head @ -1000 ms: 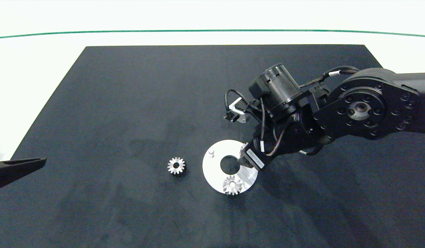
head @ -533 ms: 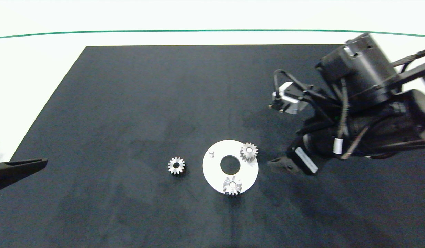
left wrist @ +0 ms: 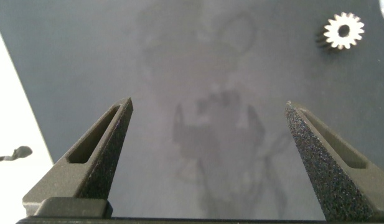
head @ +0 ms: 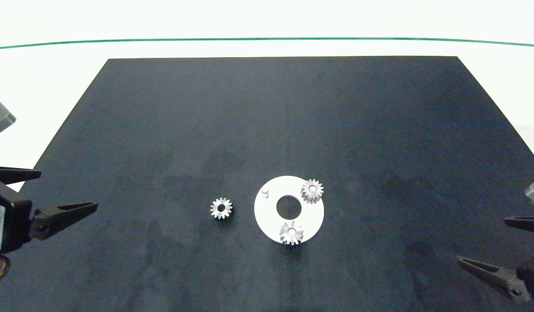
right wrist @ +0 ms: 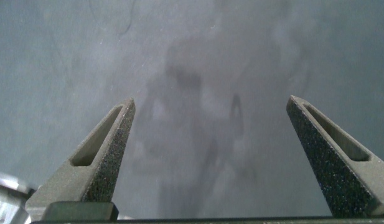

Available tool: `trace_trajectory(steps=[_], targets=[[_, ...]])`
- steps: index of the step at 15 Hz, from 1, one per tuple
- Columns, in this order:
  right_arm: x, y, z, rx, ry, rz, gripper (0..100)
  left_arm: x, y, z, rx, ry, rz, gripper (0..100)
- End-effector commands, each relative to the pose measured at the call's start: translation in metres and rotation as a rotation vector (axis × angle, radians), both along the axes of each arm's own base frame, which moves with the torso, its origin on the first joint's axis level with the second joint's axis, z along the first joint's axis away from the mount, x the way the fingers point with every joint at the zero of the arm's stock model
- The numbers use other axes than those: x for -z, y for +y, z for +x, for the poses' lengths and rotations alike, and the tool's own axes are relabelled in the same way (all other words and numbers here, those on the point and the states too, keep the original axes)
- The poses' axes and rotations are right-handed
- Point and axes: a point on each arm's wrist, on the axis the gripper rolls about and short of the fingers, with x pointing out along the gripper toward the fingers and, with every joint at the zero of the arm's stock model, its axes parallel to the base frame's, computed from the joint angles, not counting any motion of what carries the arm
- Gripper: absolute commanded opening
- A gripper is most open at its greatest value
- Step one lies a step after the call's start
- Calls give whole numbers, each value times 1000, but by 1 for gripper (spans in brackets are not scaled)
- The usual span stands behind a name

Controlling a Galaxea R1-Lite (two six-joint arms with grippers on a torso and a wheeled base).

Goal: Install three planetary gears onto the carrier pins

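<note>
A: Risk check. The left gripper (head: 54, 195) is moving at the mat's (head: 267, 108) edge, jaws wide apart and empty. The loose gear (head: 221, 208) lies flat ahead of its fingertips, well apart from them, off to one side of the jaw gap in the left wrist view (left wrist: 344, 31).

B: Failure modes?

A: Judged only: the gear is thin and flat on the mat, so the pads may slide over the teeth or flip it. If it goes down tilted, the bore could catch on the bare pin (head: 265, 190) and jam rather than drop. A careless approach might also nudge the carrier disc (head: 267, 216) and shift the pin.

B: Right side?

A: Right gripper (head: 505, 245) is still moving away at the opposite edge, jaws apart, nothing between them but mat.

B: Counts?

A: Three gears: two seated on pins (head: 312, 190), (head: 292, 232), one loose beyond the left jaws. One pin visibly bare; the other two are covered. One disc. Two grippers.
</note>
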Motion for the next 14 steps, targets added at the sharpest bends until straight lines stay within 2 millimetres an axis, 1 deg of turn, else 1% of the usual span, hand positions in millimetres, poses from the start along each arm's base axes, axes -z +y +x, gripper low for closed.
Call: trace_trajectory(steps=[1,2,4,6,7,8,9,11,14], targets=[[24,-16,-31,-18,-19,16,100,14,-17,8,88,61,33,100],[28,-17,-33,-32,-8,17,100,16,-22,10,109,73,42,100],[25,-16,-32,-41,-15,25,100,23,-41,21,189,108,62,100],[25,-15,-30,-44,-13,21,100,41,-60,44,208,165,103,100],[24,-15,-30,-48,-14,18,100,48,-71,56,206,163,129,100],[23,-15,-30,-50,-16,19,100,51,-79,64,201,135,134,100],[23,-15,-29,-49,-18,18,100,53,-84,68,211,114,130,100],[23,-15,-29,-49,-17,18,100,62,-96,73,244,146,148,100],[24,-13,-26,-49,-3,12,100,70,-112,71,287,177,142,100]])
